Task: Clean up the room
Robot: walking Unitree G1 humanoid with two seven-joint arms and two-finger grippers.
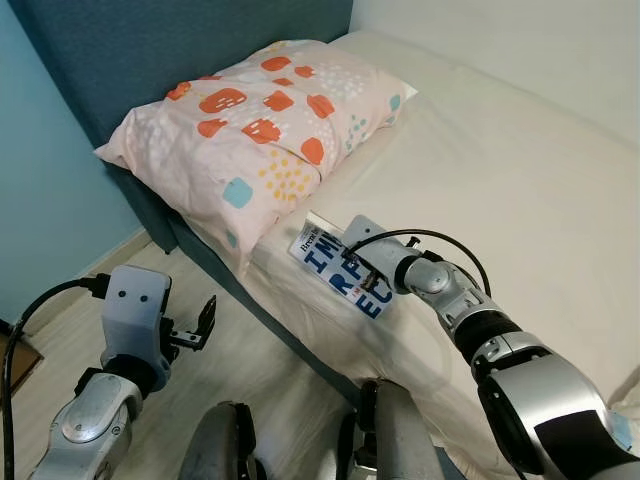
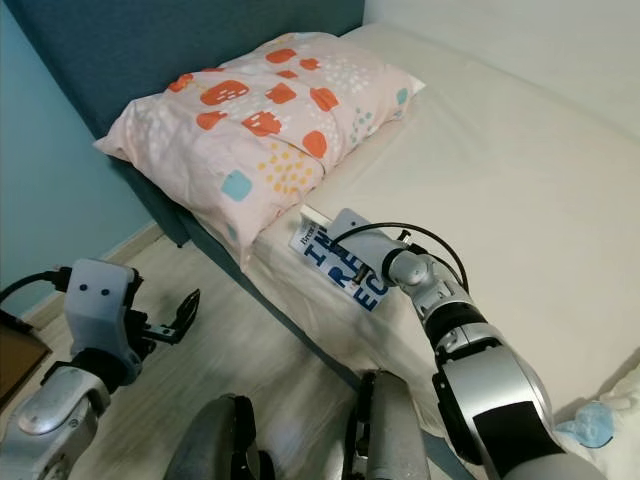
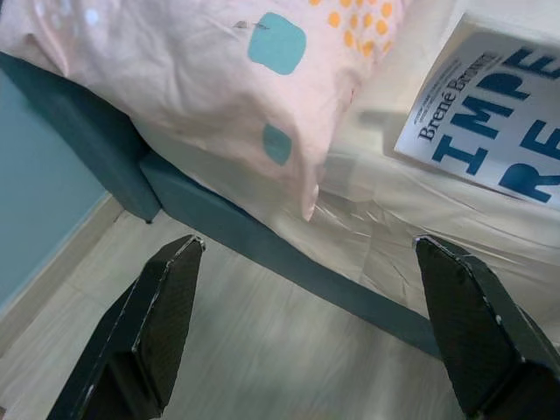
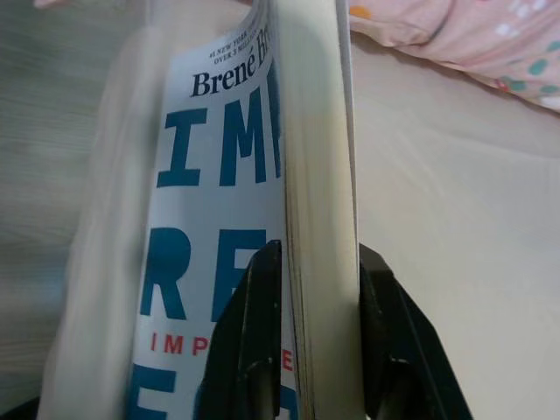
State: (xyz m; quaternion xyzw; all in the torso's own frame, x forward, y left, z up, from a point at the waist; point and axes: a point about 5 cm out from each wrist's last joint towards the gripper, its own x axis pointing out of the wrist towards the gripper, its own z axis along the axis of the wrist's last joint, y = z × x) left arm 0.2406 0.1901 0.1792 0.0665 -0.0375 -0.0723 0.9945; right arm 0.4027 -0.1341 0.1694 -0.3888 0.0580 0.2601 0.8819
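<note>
A white book with big blue letters (image 1: 335, 270) is held over the near edge of the cream bed (image 1: 520, 180), just below the patterned pillow (image 1: 260, 120). My right gripper (image 4: 315, 297) is shut on the book's page edge (image 4: 317, 175), one black finger on each side. In the left wrist view the book (image 3: 499, 122) shows at the edge of the mattress. My left gripper (image 1: 200, 325) hangs open over the wooden floor beside the bed frame, with its fingers (image 3: 166, 306) wide apart and nothing between them.
The teal headboard (image 1: 150, 50) and light blue wall (image 1: 40, 180) stand to the left. The dark bed frame rail (image 3: 262, 245) runs along the wood floor (image 1: 260, 360). My own legs (image 1: 390, 430) are close to the bed. A small blue thing (image 2: 590, 425) lies at the bed's near right.
</note>
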